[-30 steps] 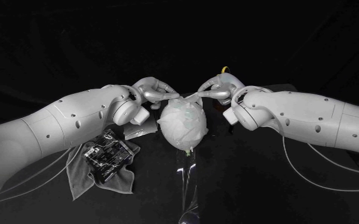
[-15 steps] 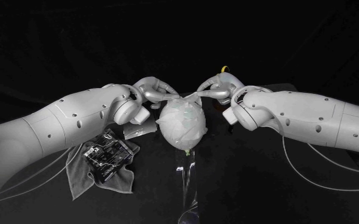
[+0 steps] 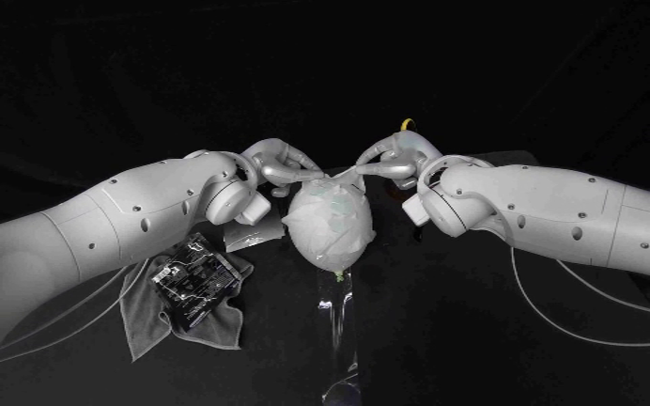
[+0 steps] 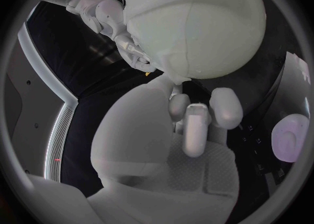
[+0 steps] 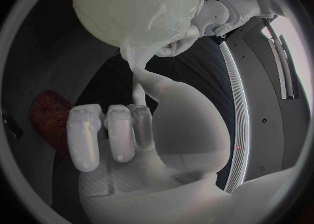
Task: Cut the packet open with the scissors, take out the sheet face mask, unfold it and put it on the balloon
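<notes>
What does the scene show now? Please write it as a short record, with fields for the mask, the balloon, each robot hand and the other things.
sheet face mask: draped over the balloon, top edge held by both hands
balloon: on a clear stand, between the two hands
left robot hand: pinches the mask's edge at the balloon's top
right robot hand: pinches a stretched strip of the mask
packet: lies on a grey cloth, under the left arm
</notes>
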Action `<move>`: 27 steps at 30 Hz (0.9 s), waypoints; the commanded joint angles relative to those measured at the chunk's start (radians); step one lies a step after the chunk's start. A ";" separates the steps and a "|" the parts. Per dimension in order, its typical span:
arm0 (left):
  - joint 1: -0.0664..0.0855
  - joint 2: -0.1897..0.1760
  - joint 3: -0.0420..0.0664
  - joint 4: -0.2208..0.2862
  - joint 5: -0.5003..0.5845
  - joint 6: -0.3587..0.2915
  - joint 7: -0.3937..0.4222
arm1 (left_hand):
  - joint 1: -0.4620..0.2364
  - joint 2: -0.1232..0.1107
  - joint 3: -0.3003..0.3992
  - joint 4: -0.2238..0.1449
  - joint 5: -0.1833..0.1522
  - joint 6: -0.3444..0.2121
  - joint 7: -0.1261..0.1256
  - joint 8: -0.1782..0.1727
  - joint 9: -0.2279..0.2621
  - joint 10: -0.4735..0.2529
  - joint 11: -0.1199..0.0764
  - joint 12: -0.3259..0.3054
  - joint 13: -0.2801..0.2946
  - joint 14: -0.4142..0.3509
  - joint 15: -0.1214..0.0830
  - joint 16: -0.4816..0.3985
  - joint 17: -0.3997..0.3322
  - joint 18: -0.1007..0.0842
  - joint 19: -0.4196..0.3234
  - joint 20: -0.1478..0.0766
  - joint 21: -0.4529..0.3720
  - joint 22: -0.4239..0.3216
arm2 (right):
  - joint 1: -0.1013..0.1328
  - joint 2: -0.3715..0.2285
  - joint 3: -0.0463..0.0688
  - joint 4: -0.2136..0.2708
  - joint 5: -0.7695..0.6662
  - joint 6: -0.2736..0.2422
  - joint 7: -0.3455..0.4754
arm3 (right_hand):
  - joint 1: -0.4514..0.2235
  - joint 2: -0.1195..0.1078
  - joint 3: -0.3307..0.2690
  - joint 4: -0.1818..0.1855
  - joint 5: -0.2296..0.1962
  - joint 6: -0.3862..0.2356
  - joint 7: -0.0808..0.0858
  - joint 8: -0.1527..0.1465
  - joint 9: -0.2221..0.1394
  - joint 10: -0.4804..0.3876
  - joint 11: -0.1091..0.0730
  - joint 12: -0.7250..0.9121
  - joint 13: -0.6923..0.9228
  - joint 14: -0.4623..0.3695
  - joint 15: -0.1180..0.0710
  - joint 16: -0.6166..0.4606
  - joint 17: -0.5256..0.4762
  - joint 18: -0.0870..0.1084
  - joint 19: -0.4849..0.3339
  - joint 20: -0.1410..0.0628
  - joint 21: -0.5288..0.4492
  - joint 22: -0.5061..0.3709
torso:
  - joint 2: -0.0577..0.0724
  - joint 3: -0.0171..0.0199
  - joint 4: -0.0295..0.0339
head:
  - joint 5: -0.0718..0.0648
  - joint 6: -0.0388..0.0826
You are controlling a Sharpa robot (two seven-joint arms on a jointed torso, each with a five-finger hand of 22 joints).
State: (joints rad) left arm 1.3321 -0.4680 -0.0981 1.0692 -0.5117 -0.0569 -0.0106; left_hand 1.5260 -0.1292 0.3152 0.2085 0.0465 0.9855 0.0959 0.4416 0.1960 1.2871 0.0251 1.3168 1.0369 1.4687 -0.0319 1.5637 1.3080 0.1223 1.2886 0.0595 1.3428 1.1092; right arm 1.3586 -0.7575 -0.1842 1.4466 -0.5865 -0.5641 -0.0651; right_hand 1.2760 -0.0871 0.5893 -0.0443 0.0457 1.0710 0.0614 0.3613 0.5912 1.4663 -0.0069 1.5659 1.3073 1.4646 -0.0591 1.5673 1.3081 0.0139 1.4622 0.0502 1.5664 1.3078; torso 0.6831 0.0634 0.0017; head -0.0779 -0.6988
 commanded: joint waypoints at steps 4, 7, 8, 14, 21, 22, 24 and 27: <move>0.001 0.008 0.002 -0.006 -0.018 0.005 -0.001 | 0.022 0.035 0.042 -0.028 0.002 0.042 -0.014 0.033 0.015 0.019 -0.017 0.018 0.032 0.101 -0.015 0.007 0.260 -0.023 0.015 -0.004 0.011 0.015 | 0.000 -0.001 0.001 0.004 -0.005 -0.002 0.012 | -0.005 0.005 0.006 0.002 0.003 0.007 -0.002 0.003 0.043 0.104 -0.006 0.005 0.263 0.106 -0.008 0.003 0.263 -0.014 0.109 -0.006 0.004 0.263 | 0.000 0.0004 0.0004 | -0.001 -0.001; 0.001 0.010 0.002 -0.008 -0.020 -0.006 0.005 | 0.008 0.027 0.082 -0.043 0.002 0.043 -0.017 0.054 0.029 0.034 -0.020 0.026 0.053 0.102 -0.022 0.007 0.263 -0.025 0.020 -0.012 0.016 0.024 | 0.000 -0.001 0.001 0.003 -0.006 -0.003 0.012 | -0.005 0.005 0.006 0.002 0.003 0.007 -0.002 0.003 0.043 0.104 -0.006 0.005 0.263 0.106 -0.008 0.003 0.263 -0.014 0.109 -0.006 0.004 0.263 | 0.000 0.0003 0.0001 | 0.000 -0.001; 0.001 0.010 0.002 -0.009 -0.020 -0.008 0.006 | 0.008 0.027 0.082 -0.043 0.002 0.043 -0.017 0.054 0.029 0.034 -0.020 0.026 0.053 0.102 -0.022 0.007 0.263 -0.025 0.020 -0.012 0.016 0.024 | 0.000 -0.001 0.001 0.003 -0.006 -0.003 0.012 | -0.005 0.005 0.006 0.002 0.003 0.007 -0.002 0.003 0.043 0.104 -0.006 0.005 0.263 0.106 -0.008 0.003 0.263 -0.014 0.109 -0.006 0.004 0.263 | 0.000 0.0003 0.0001 | 0.000 -0.001; 0.001 0.013 0.002 -0.014 0.007 -0.046 0.025 | -0.030 0.010 0.144 -0.061 0.002 0.028 -0.020 0.083 0.052 0.042 -0.025 0.027 0.060 0.102 -0.025 0.007 0.263 -0.026 0.023 -0.017 0.021 0.030 | 0.000 0.002 0.001 -0.002 -0.011 0.002 0.007 | -0.007 0.005 0.008 0.001 0.003 0.006 -0.002 0.004 0.045 0.104 -0.006 0.005 0.263 0.106 -0.008 0.003 0.263 -0.014 0.109 -0.006 0.004 0.263 | 0.000 0.0001 0.0002 | 0.000 0.001; 0.001 0.015 0.002 -0.018 0.067 -0.093 0.038 | -0.083 -0.013 0.224 -0.092 0.002 0.011 -0.022 0.118 0.082 0.049 -0.027 0.028 0.066 0.102 -0.027 0.007 0.263 -0.027 0.024 -0.020 0.023 0.033 | 0.000 0.013 0.001 -0.014 -0.031 0.008 -0.018 | -0.007 0.005 0.008 0.001 0.003 0.006 -0.002 0.004 0.045 0.104 -0.006 0.005 0.263 0.106 -0.008 0.003 0.263 -0.014 0.109 -0.006 0.004 0.263 | 0.000 -0.0004 0.0005 | -0.001 0.002; 0.001 0.014 0.003 -0.018 0.074 -0.100 0.038 | -0.089 -0.015 0.233 -0.096 0.002 0.009 -0.022 0.121 0.085 0.050 -0.027 0.028 0.066 0.102 -0.028 0.007 0.263 -0.027 0.024 -0.020 0.024 0.034 | 0.000 0.014 0.001 -0.016 -0.033 0.009 -0.022 | -0.007 0.005 0.008 0.001 0.003 0.006 -0.002 0.004 0.045 0.104 -0.006 0.005 0.263 0.106 -0.008 0.003 0.263 -0.014 0.109 -0.006 0.004 0.263 | 0.000 -0.0004 0.0006 | -0.001 0.003; 0.001 0.014 0.003 -0.019 0.087 -0.109 0.037 | -0.100 -0.018 0.248 -0.102 0.002 0.006 -0.023 0.128 0.091 0.051 -0.028 0.028 0.066 0.102 -0.028 0.007 0.263 -0.027 0.025 -0.020 0.025 0.036 | 0.000 0.017 0.001 -0.020 -0.037 0.008 -0.026 | -0.007 0.005 0.008 0.001 0.003 0.006 -0.002 0.004 0.045 0.104 -0.006 0.005 0.263 0.106 -0.008 0.003 0.263 -0.014 0.109 -0.006 0.004 0.263 | 0.000 -0.0004 0.0005 | -0.002 0.003; 0.001 0.012 0.003 -0.022 0.100 -0.117 0.031 | -0.117 -0.023 0.272 -0.114 0.002 0.000 -0.022 0.137 0.100 0.053 -0.028 0.026 0.066 0.102 -0.028 0.007 0.263 -0.027 0.024 -0.020 0.024 0.034 | 0.000 0.022 0.001 -0.027 -0.042 0.004 -0.029 | -0.008 0.005 0.009 0.000 0.003 0.006 -0.002 0.004 0.046 0.104 -0.006 0.005 0.263 0.106 -0.008 0.003 0.263 -0.014 0.109 -0.006 0.004 0.263 | 0.000 -0.0001 0.0012 | -0.001 0.003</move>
State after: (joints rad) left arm 1.3319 -0.4568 -0.0969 1.0483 -0.4615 -0.1360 0.0076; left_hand 1.4126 -0.1526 0.5849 0.0933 0.0446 0.9926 0.0733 0.5748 0.2075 1.3212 0.0087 1.3392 1.1033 1.4654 -0.0502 1.5671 1.3080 0.1067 1.3117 0.0431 1.3621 1.1440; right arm 1.3588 -0.7381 -0.1843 1.4227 -0.6033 -0.5651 -0.0819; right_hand 1.2721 -0.0911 0.5936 -0.0428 0.0465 1.0708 0.0578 0.3624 0.5956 1.4663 -0.0068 1.5672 1.3075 1.4644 -0.0589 1.5673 1.3082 0.0139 1.4623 0.0500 1.5644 1.3073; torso 0.6826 0.0632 0.0022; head -0.0793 -0.6961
